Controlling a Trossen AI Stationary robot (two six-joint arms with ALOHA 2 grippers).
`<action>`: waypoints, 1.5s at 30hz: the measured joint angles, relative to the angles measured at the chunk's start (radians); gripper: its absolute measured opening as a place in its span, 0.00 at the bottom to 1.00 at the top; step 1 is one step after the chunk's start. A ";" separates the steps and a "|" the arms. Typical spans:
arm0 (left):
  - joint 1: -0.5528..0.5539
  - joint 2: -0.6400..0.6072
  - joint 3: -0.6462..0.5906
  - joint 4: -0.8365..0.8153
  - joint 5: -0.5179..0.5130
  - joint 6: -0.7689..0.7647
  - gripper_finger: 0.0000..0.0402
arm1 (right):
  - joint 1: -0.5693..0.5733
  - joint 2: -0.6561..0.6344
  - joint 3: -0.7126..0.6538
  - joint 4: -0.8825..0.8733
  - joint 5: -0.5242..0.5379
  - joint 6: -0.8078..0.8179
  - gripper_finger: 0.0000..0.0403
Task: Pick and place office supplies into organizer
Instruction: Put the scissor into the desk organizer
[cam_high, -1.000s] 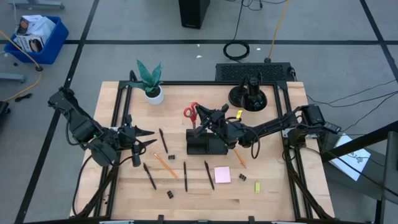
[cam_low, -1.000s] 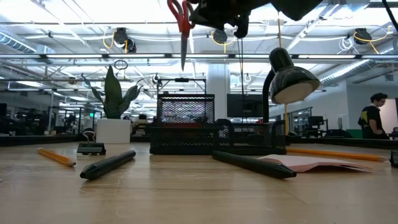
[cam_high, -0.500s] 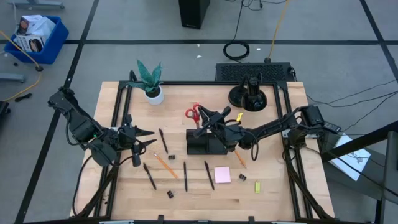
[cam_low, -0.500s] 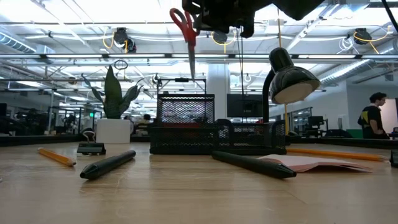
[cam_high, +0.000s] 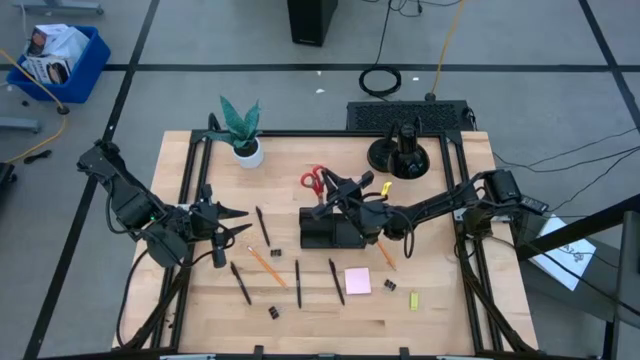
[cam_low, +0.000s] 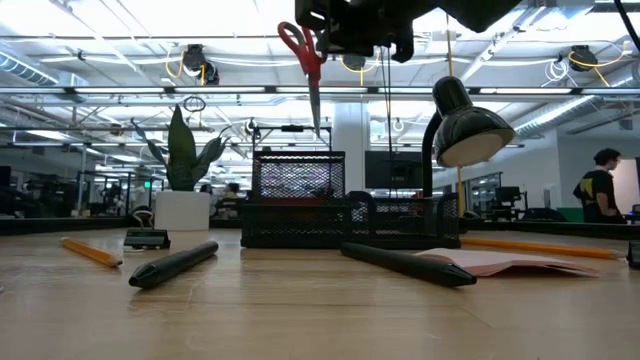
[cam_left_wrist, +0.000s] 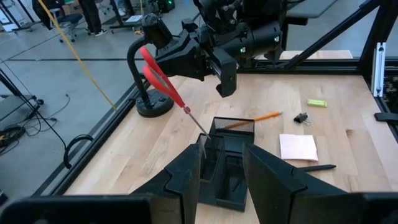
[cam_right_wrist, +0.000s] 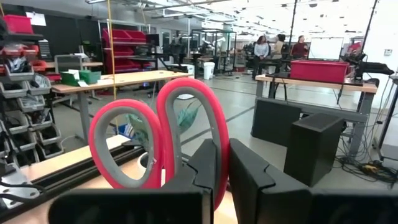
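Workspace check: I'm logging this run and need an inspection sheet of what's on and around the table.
Surface: wooden table, dark frame rails.
Job's things: scissors held blades down above the organizer; pens, pencils, sticky-note pad, binder clips and a yellow-green piece lie loose.
Clutter: potted plant, desk lamp.
Grippers: right gripper shut on the scissors; left gripper open, empty, at the table's left.
Cables: coiled cable on the floor behind.
Surroundings: blue bin on the floor, people far back.
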 joint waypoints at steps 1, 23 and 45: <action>0.000 0.000 0.000 0.000 0.000 0.000 0.32 | -0.001 0.003 0.000 0.001 0.000 0.001 0.04; 0.000 0.000 0.000 -0.002 0.000 0.000 0.32 | -0.007 0.053 0.000 -0.001 0.054 0.008 0.04; 0.000 0.000 0.000 -0.002 0.000 0.000 0.32 | -0.007 0.068 0.000 -0.058 0.053 0.078 0.04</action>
